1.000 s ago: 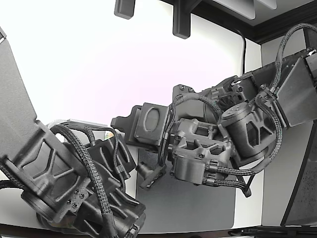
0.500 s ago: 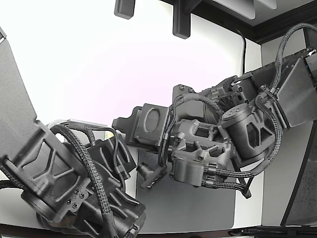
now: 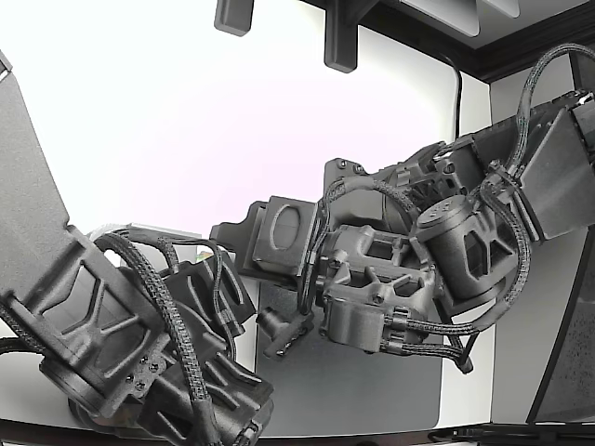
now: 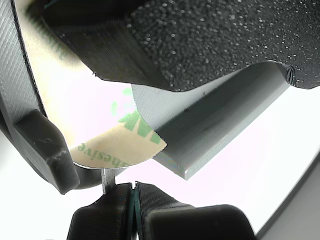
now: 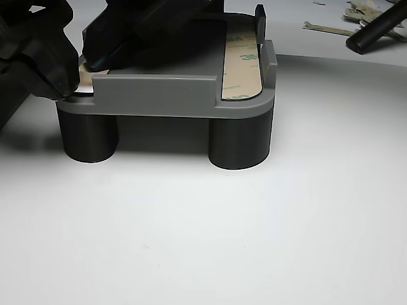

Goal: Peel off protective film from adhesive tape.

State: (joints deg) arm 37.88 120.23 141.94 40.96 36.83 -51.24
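In the wrist view, the tan protective film (image 4: 117, 145) with green print lies curled up from a grey holder (image 4: 220, 132). My gripper (image 4: 134, 194) is shut, and a thin tab of that film's edge runs down into its closed jaws. A black textured pad (image 4: 210, 40) presses on the holder from above. In the other view, my gripper (image 5: 62, 86) sits at the holder's left corner, over a mostly hidden tape strip (image 5: 86, 77). A second tan tape strip (image 5: 243, 63) lies along the holder's right side.
The grey holder (image 5: 159, 95) stands on two black round legs (image 5: 240, 140) on a white table. Peeled film scraps (image 5: 356, 14) and a black rod (image 5: 380, 28) lie at the back right. In the exterior view, two black arms (image 3: 390, 269) crowd over a grey mat (image 3: 372, 381).
The arm on the exterior view's right has shifted very slightly downward. Nothing else has visibly moved.
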